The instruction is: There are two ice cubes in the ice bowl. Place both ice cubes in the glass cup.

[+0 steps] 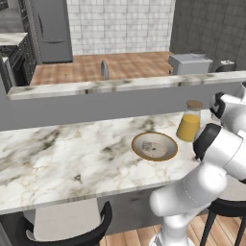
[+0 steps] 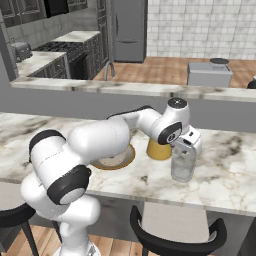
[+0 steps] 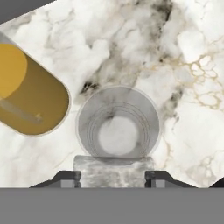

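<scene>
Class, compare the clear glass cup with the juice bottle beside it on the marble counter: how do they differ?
The clear glass cup is colourless and open-topped; the juice bottle with the brown cap holds orange liquid and is capped. The cup is shorter, the bottle taller. Both stand upright on the marble counter.

Arm stretched forward, hand (image 3: 113, 176) pointing down, clamped

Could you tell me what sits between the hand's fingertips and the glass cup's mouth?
An ice cube, pinched in the hand just above the glass cup, in the hand view.

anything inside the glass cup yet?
No. The glass cup looks empty, bare bottom showing. One ice cube sits clamped in the gripper just above its rim. The rim's near edge is covered by the cube.
</scene>
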